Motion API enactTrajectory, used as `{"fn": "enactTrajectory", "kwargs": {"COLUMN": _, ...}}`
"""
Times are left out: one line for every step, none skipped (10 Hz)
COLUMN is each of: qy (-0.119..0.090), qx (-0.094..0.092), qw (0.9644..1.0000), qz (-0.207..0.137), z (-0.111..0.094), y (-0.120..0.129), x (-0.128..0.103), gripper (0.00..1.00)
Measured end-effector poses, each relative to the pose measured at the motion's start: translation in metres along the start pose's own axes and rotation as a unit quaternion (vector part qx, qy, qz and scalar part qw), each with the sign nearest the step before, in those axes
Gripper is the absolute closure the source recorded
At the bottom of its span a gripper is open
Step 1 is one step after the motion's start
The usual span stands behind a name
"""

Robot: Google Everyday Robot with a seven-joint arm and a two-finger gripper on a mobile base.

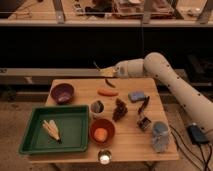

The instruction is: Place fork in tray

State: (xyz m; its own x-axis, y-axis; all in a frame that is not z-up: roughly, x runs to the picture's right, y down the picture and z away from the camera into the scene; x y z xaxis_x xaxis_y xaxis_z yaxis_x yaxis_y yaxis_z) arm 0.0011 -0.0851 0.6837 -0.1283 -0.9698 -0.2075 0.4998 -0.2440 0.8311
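Hand (106,71) shut — fork (96,65) at fingertips

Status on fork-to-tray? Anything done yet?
Done: nothing visible; the green tray holds only a pale yellow stick bundle. In hand: the gripper is shut, raised over the table's far edge beyond the carrot; I can't tell if it holds the fork. Left: delivery into the tray.
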Motion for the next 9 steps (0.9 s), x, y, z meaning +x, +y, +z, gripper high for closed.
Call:
{"fn": "enactTrajectory", "kwargs": {"qy": -0.006, "qx": 0.016, "qw": 0.9997, "qz": -0.016, "z": -0.003, "y": -0.016, "x": -0.001, "gripper": 1.00}}
{"fn": "enactTrajectory", "kwargs": {"qy": -0.020, "qx": 0.035, "qw": 0.9984, "qz": -0.041, "z": 0.002, "y": -0.037, "x": -0.007, "gripper": 1.00}}
{"fn": "enactTrajectory", "kwargs": {"qy": -0.039, "qx": 0.049, "qw": 0.9957, "qz": -0.068, "z": 0.012, "y": -0.058, "x": -0.018, "gripper": 1.00}}
{"fn": "enactTrajectory", "kwargs": {"qy": -0.054, "qx": 0.059, "qw": 0.9928, "qz": -0.089, "z": 0.024, "y": -0.074, "x": -0.029, "gripper": 1.00}}
{"fn": "enactTrajectory", "kwargs": {"qy": -0.080, "qx": 0.070, "qw": 0.9871, "qz": -0.119, "z": 0.047, "y": -0.099, "x": -0.045, "gripper": 1.00}}
{"fn": "enactTrajectory", "kwargs": {"qy": -0.101, "qx": 0.076, "qw": 0.9814, "qz": -0.145, "z": 0.067, "y": -0.117, "x": -0.060, "gripper": 1.00}}
{"fn": "enactTrajectory", "kwargs": {"qy": -0.125, "qx": 0.077, "qw": 0.9745, "qz": -0.169, "z": 0.091, "y": -0.133, "x": -0.076, "gripper": 1.00}}
{"fn": "enactTrajectory", "kwargs": {"qy": -0.146, "qx": 0.075, "qw": 0.9679, "qz": -0.190, "z": 0.114, "y": -0.146, "x": -0.092, "gripper": 1.00}}
{"fn": "enactTrajectory", "kwargs": {"qy": -0.167, "qx": 0.070, "qw": 0.9615, "qz": -0.207, "z": 0.138, "y": -0.152, "x": -0.110, "gripper": 1.00}}
